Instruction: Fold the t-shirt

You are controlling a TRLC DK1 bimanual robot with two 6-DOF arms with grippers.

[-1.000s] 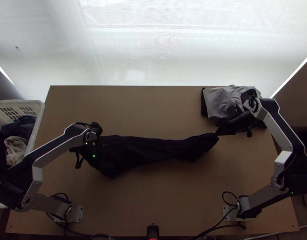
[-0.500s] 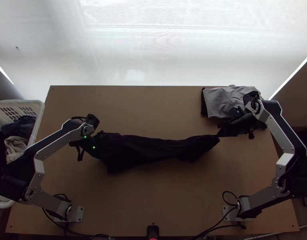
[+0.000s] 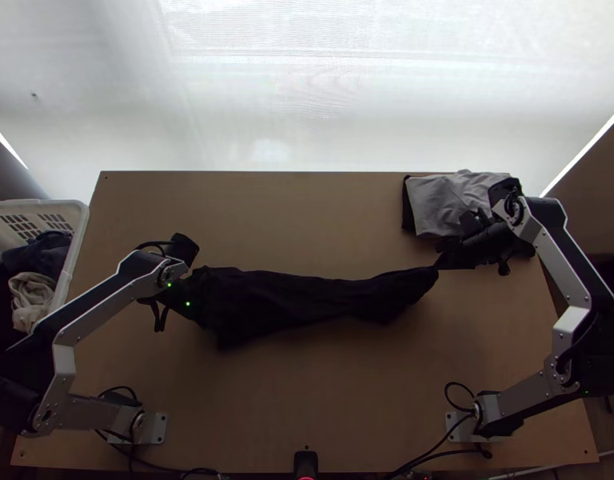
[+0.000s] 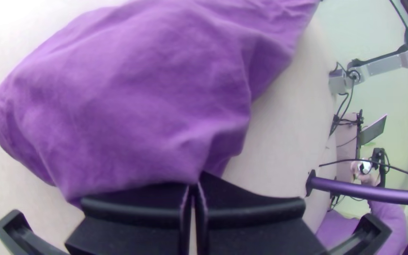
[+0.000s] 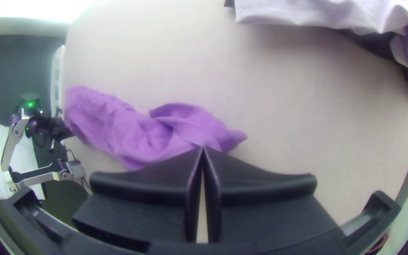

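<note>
The t-shirt (image 3: 307, 298), dark from above and purple in the wrist views, lies bunched in a long narrow strip across the middle of the table. At its left end is my left gripper (image 3: 197, 298); in the left wrist view the left gripper (image 4: 193, 185) is shut on an edge of the cloth (image 4: 142, 94). My right gripper (image 3: 440, 266) is at the strip's right end. From the right wrist, the right gripper (image 5: 203, 148) has its fingers together on the purple cloth (image 5: 142, 137), near its pointed end.
A folded grey garment (image 3: 443, 200) with dark cloth under it lies at the table's far right, close to the right arm. A white basket (image 3: 77, 232) with clothes stands off the left edge. Bare wood (image 3: 259, 216) shows beyond the t-shirt and on its near side.
My left gripper has moved toward the table's far side and slightly back, and the t-shirt's left end has shifted and spread a little. The right gripper and the cloth's right end have moved only slightly.
</note>
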